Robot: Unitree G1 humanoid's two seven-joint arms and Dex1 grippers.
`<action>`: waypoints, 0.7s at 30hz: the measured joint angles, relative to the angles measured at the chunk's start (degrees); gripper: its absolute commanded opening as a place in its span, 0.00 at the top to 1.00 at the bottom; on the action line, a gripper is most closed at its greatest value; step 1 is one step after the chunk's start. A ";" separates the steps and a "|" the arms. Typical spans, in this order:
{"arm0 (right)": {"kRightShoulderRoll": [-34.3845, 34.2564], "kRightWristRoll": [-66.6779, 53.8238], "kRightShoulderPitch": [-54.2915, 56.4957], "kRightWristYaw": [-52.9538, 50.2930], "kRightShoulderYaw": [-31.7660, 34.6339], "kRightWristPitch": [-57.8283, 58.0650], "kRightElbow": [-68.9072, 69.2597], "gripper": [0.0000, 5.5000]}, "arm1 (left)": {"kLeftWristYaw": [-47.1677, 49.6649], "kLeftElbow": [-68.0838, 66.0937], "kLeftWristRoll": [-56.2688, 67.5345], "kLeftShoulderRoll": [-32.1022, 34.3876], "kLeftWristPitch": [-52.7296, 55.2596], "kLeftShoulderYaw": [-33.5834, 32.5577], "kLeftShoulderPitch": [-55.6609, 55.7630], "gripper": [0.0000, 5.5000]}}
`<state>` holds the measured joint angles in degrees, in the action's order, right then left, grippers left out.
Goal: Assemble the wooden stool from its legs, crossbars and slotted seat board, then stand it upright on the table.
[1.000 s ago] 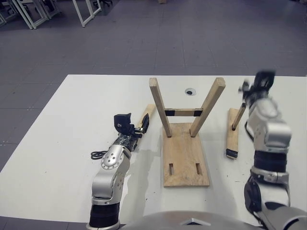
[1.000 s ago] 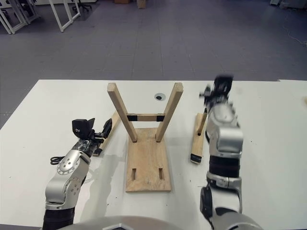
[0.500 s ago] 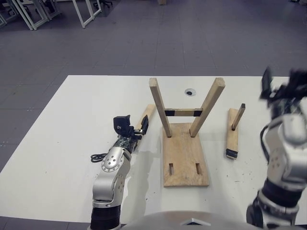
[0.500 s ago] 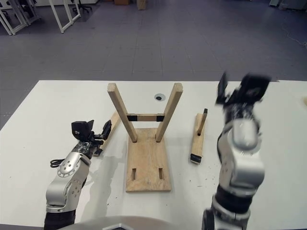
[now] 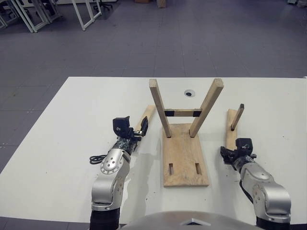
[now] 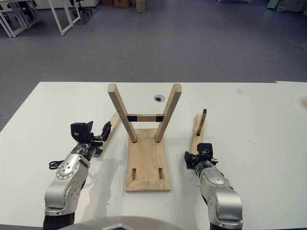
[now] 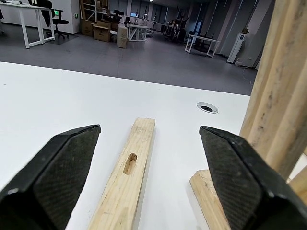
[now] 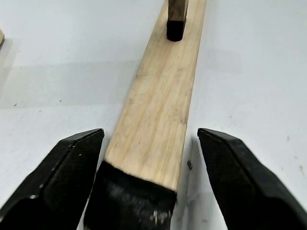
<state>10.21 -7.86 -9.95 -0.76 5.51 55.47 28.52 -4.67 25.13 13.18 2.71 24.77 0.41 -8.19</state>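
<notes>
On tabletop (image 5: 72,134), seat board (image 5: 185,155) lies flat, leg pair (image 5: 183,113) upright in far slots. Right pincer (image 8: 149,158) wide open, empty, straddling right leg (image 5: 231,133); left pincer (image 7: 149,148) open, empty, above left leg (image 7: 127,187). Step: grasping loose legs. Next: close, lift.

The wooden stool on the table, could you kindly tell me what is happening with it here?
The robot is midway through building it. The seat board lies flat with two legs and a crossbar standing at its far end; the near slots are empty. The left gripper, jaws open, hovers above a loose leg left of the board; the right gripper, jaws open, flanks the black-tipped end of another leg on the right.
</notes>
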 measured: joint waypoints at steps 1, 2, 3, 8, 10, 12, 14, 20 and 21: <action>0.11 0.52 0.60 0.03 0.04 -0.79 -0.99 0.48 | -0.04 -0.05 0.00 0.02 0.03 0.00 0.01 0.31; 0.39 0.89 1.06 0.14 0.05 -1.36 -1.86 0.52 | -0.09 -0.05 0.00 0.05 0.04 0.00 0.01 0.31; 0.89 0.95 1.12 0.34 -0.03 -1.63 -2.08 0.56 | -0.20 -0.05 0.01 0.07 0.11 -0.01 0.01 0.31; 3.69 1.42 -0.30 2.87 -0.44 -3.26 -1.27 0.62 | -0.88 -0.04 0.17 0.75 0.87 -0.49 -0.25 0.31; 4.12 1.39 0.11 3.62 0.22 -3.45 -1.71 0.62 | -0.84 -0.05 0.17 0.71 1.13 -0.72 -0.24 0.31; 3.90 0.63 0.71 4.04 2.48 -4.50 -2.86 0.62 | -0.91 -0.05 1.55 0.41 1.35 -1.70 -0.16 0.31; 2.99 -3.86 5.80 4.23 10.40 -8.13 -3.87 0.63 | -6.86 1.02 10.49 1.43 4.15 -4.06 0.01 0.31; 3.17 -39.02 19.02 16.17 23.60 -4.46 0.62 0.63 | -29.10 6.04 46.83 20.83 22.28 -16.20 1.76 0.31; 4.06 -46.59 18.92 18.54 23.80 -2.28 1.26 0.63 | -30.76 5.84 51.81 22.93 24.10 -17.59 2.33 0.31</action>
<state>14.27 -54.45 8.97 17.78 29.31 53.20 29.79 -35.43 30.97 64.99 25.64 48.87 -17.18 -5.86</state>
